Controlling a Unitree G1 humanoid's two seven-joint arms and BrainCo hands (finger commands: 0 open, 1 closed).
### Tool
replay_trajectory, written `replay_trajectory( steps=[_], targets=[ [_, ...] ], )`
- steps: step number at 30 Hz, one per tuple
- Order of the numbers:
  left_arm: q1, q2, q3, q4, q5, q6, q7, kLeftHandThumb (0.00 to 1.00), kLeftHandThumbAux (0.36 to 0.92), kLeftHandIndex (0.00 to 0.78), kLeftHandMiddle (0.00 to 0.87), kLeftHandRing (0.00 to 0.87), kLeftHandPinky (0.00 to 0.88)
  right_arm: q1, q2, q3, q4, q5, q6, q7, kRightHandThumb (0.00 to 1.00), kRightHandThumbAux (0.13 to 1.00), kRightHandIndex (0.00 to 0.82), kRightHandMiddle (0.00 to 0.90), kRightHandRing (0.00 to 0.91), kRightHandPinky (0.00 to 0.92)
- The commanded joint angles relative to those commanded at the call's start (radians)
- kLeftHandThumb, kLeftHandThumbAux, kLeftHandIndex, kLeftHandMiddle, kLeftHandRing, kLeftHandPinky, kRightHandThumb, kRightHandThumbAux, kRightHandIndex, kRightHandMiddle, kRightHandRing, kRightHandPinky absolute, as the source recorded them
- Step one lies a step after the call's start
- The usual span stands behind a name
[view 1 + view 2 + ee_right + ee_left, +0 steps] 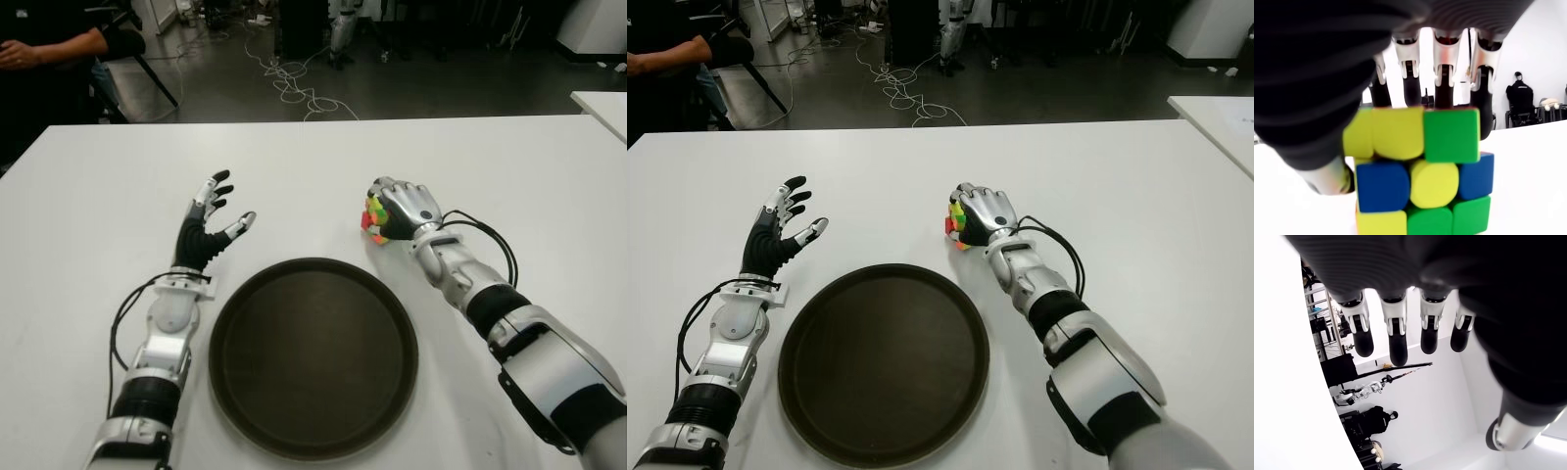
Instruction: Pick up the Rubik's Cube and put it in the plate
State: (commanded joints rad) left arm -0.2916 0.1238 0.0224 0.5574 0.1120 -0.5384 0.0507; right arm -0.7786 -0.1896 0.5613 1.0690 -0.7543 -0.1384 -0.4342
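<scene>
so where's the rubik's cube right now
The multicoloured Rubik's Cube sits on the white table, between the right hand's thumb and fingers, just beyond the round dark plate's right rim.

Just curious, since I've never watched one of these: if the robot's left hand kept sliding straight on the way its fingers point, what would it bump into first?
Probably nothing: the open left hand points across bare white table toward its far edge.
</scene>
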Motion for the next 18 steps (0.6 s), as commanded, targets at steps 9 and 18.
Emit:
replay_trajectory(
  steps=[9,18],
  targets=[
    [0.003,0.0,-0.001,-0.005,0.002,-0.002,0.002,0.166,0.691,0.091,0.107,0.113,0.131,0.013,-0.002,-0.021,-0.023,0.014,-0.016,-0.024,0.691,0.738,0.413,0.478,0.502,0.519],
    [0.007,-0.002,-0.002,-0.015,-0.002,0.002,-0.001,0.18,0.693,0.095,0.101,0.109,0.133,0.018,0.0,-0.041,-0.032,0.026,-0.03,-0.043,0.692,0.737,0.414,0.482,0.506,0.523]
  ],
)
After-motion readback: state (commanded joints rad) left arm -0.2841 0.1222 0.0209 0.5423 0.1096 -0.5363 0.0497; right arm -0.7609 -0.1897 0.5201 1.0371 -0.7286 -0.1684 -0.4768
